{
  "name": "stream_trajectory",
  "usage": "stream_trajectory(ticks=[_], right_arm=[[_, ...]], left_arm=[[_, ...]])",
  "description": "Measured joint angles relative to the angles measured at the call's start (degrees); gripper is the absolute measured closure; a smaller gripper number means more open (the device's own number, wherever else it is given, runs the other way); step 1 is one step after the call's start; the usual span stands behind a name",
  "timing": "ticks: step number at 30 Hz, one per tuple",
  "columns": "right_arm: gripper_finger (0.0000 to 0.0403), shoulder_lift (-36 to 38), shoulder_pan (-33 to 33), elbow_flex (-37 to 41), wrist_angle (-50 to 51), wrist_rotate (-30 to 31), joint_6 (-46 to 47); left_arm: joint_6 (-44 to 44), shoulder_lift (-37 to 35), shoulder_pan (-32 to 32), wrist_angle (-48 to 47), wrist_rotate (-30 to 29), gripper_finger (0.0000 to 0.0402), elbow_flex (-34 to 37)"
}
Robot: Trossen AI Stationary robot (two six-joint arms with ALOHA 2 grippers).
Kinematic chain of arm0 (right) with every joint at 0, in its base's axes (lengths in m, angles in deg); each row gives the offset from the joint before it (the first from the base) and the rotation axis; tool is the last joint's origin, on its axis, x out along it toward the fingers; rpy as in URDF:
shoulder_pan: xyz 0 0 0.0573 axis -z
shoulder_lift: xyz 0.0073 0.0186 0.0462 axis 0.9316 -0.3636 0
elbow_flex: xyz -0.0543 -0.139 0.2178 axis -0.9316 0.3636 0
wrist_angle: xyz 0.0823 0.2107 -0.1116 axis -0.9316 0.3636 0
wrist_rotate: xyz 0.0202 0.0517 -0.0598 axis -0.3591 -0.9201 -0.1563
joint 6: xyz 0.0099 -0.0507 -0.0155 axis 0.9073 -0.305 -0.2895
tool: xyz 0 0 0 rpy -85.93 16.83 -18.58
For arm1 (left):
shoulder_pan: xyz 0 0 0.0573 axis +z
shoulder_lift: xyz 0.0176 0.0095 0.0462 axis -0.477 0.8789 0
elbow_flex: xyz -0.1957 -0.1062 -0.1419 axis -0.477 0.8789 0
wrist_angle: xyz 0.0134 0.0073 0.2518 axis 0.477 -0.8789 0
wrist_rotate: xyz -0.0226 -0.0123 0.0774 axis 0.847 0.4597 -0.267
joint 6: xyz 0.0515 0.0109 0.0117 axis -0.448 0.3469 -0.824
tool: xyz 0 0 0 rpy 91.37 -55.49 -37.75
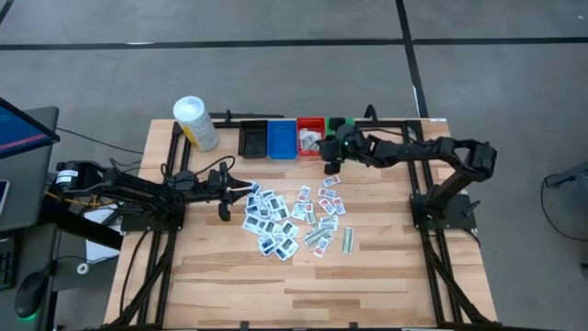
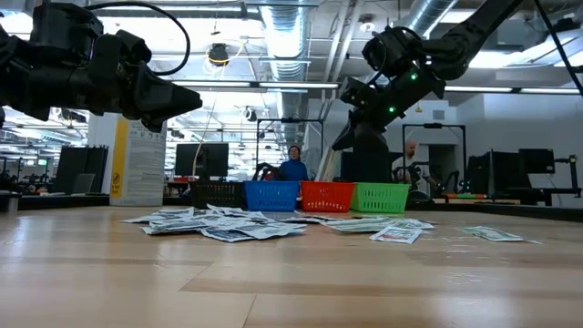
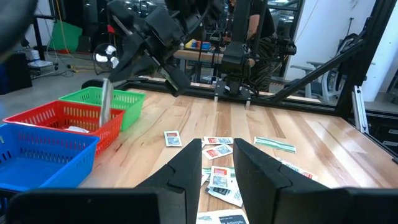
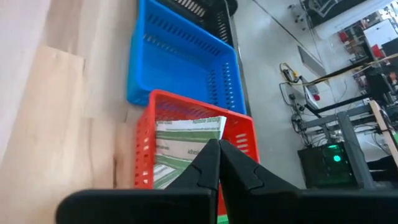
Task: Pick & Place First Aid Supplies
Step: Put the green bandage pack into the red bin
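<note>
The first aid supplies, small flat packets, lie scattered on the wooden table's middle, and show too in the low view. My right gripper is shut on one white packet with green print over the red bin. From above, this gripper stands over the red and green bins. My left gripper waits open at the table's left, level, nothing between its fingers. My right gripper pinches the packet by one edge between its two fingertips, slanting down from the table's right. The packet is lifted clear. In the left wrist view it hangs below the fingers as a thin strip above the red bin.
A row of small bins stands at the far edge: black, blue, red, green. A white cylinder with a yellow stripe stands at the far left. The near half of the table is bare wood. People show in the room behind.
</note>
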Motion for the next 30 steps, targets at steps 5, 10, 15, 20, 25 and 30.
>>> stream_trajectory(ticks=[5, 10, 15, 20, 25, 30], right_arm=[[0.0403, 0.0, 0.0, 0.0, -0.01, 0.12, 0.04], [0.0403, 0.0, 0.02, 0.0, -0.08, 0.2, 0.07], [0.0403, 0.0, -0.02, 0.0, -0.09, 0.2, 0.07], [0.0403, 0.0, -0.02, 0.0, -0.09, 0.2, 0.07], [0.0403, 0.0, -0.02, 0.0, -0.09, 0.2, 0.59], [0.0401, 0.0, -0.02, 0.0, -0.09, 0.2, 0.59]], left_arm=[[0.0, 0.0, 0.0, 0.0, 0.0, 0.0309, 0.0], [0.0, 0.0, 0.0, 0.0, 0.0, 0.0309, 0.0], [0.0, 0.0, 0.0, 0.0, 0.02, 0.0309, 0.0], [0.0, 0.0, -0.02, 0.0, 0.0, 0.0309, 0.0], [0.0, 0.0, 0.0, -0.02, 0.0, 0.0309, 0.0], [-0.02, 0.0, 0.0, 0.0, 0.0, 0.0309, -0.02]])
